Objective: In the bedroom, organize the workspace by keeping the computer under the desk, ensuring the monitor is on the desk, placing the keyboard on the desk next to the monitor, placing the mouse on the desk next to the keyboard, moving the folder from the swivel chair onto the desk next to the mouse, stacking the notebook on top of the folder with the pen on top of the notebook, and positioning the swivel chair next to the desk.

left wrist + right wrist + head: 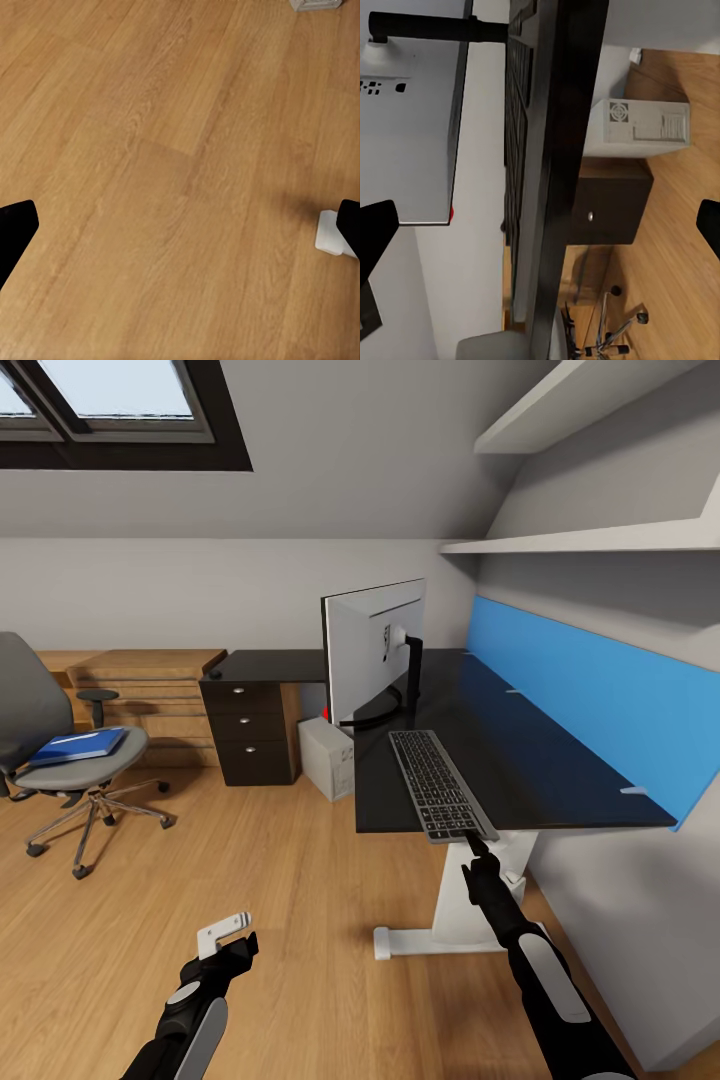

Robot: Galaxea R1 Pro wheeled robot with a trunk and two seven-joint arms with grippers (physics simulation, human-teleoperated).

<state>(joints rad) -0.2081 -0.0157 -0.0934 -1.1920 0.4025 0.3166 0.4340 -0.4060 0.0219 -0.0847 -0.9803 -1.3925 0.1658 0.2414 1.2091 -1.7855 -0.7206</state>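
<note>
Status check from my end. Big flat monitor (pixel 373 652) w/ pale grey back and dark stand is up on the long black-topped desk (pixel 530 760), screen facing away from the head cam. Slim silver-grey keyboard (pixel 441 783) w/ dark keys lies on the desk just beside the stand, near end at or slightly past the desk's front edge. Light grey tower computer (pixel 325 757) sits on the floor below the desk end, next to a dark three-drawer cabinet (pixel 250 730). I'd call those three done, maybe nudge the kbd further in.

Left to do, imo: bright blue flat folder (pixel 78 745) is on the seat of the grey swivel chair (pixel 60 750), which stands well apart from the desk. Can't spot mouse, notebook or pen.

Right gripper (pixel 476 847) is at the kbd's near end, fingers spread wide in its wrist cam, grasping nothing; touching or not, can't tell. Left gripper (pixel 233 940) hangs low over the floor, also released, empty.

Surface: glossy black top, mostly bare, blue back panel (pixel 590 700) behind. Room: light wood plank floor (pixel 180 165), grey sloped walls, dark-framed skylight (pixel 115 410), white shelves (pixel 590 540) above desk.
</note>
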